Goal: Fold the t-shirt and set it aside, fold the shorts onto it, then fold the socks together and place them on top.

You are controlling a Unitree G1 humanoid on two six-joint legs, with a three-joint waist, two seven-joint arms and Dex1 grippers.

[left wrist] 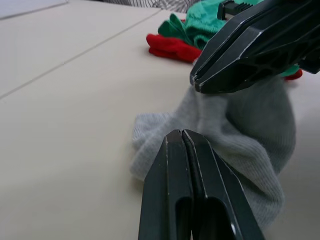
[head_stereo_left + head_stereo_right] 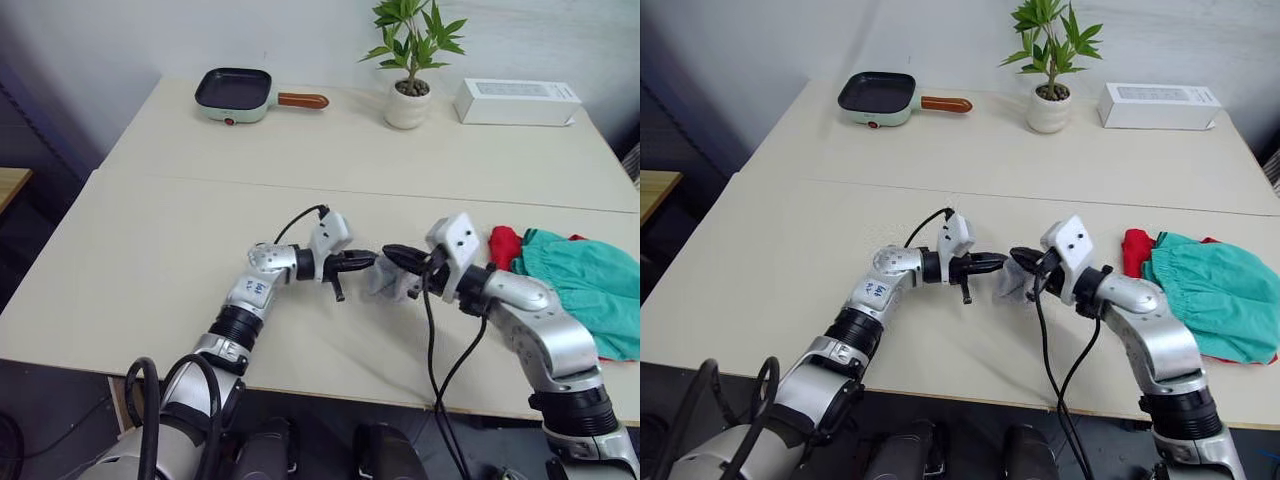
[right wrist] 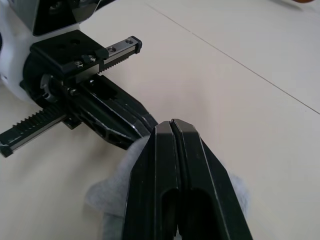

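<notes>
The light grey socks lie bunched near the table's front middle, raised towards the grippers. My right gripper comes in from the right, shut, with the socks gathered up under its tips. My left gripper is shut, tip to tip with the right one, pinching the socks' left end. At the right edge the teal shorts lie on the red t-shirt, which peeks out at their left side.
At the back stand a green pan with a brown handle, a potted plant and a white box. A seam crosses the table. A black cable hangs off the right wrist over the front edge.
</notes>
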